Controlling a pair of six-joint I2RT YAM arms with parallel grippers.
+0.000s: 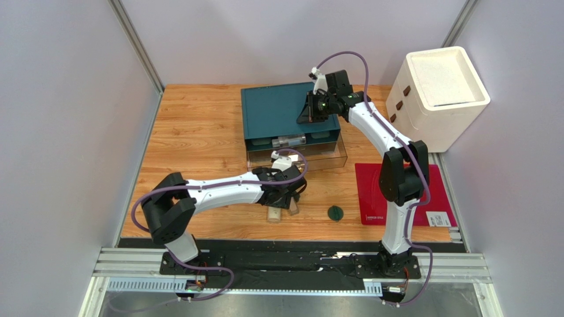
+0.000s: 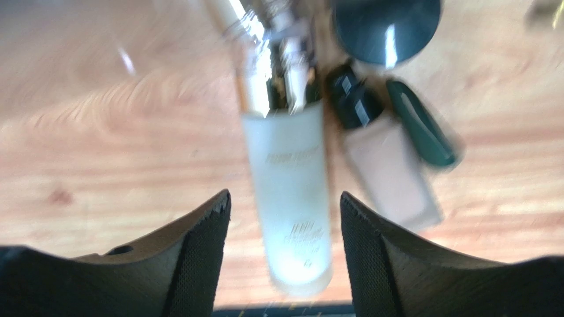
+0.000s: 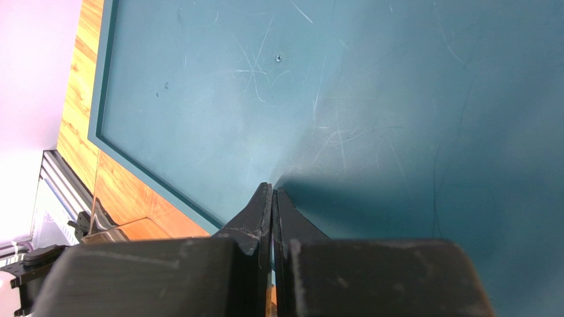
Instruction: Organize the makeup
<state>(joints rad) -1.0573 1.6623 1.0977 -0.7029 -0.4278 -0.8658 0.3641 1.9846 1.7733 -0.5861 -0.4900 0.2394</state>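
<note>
My left gripper is open low over the table in front of the teal box. In the left wrist view it straddles a frosted cream bottle that lies flat, its gold cap pointing away; the fingers are apart from it. Beside the bottle lie a beige tube with a black cap, a slim dark green piece and a round dark green disc. Another green disc lies on the wood to the right. My right gripper is shut and empty, its tips on the teal box lid.
The teal box stands at the back centre with a clear drawer pulled out toward the front. A red mat lies at the right under the right arm. A white drawer cabinet stands at the back right.
</note>
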